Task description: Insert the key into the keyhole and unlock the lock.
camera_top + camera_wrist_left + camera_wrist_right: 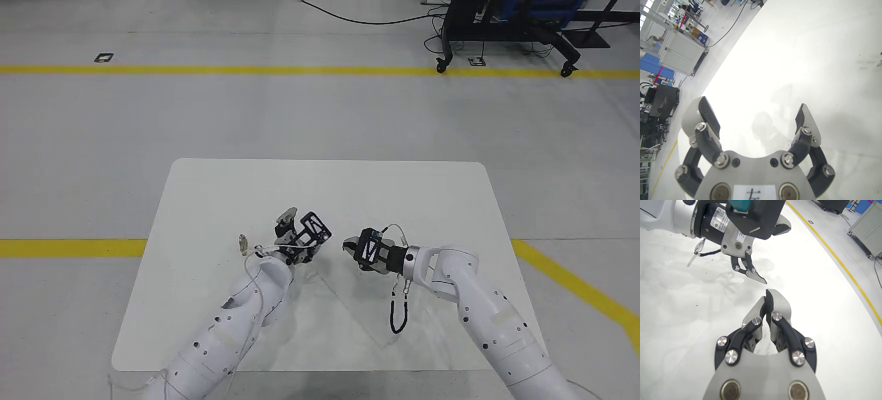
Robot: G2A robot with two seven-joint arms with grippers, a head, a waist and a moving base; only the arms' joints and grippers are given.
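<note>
From the top view I have both arms over the rounded white table (pixel 420 190), meeting near its middle. The left pincer (pixel 300 222) is spread wide and the right pincer (pixel 349 245) faces it, tip to tip and just apart. Where the key and the lock lie I cannot tell, so I can't place either against the pincers. In the left wrist view the left pincer (pixel 753 102) stands fully open above bare table, with nothing between its ribbed black pads (pixel 709 115). In the right wrist view the right pincer (pixel 767 295) is closed, pad against pad, and I can make out nothing pinched between them; if something thin sits there, it is hidden from me. The left pincer (pixel 775 255) hangs just beyond it, one finger pointing down close to the right one's tips without touching. A small pale tag (pixel 696 250) dangles by a black cord at the left wrist; I read it as cable fitting rather than the key. My judgement is that the task is at its very start. No key is gripped, no lock is steadied, and the pickup, the lining-up with the keyhole, the insertion and the turn are all left to do.
</note>
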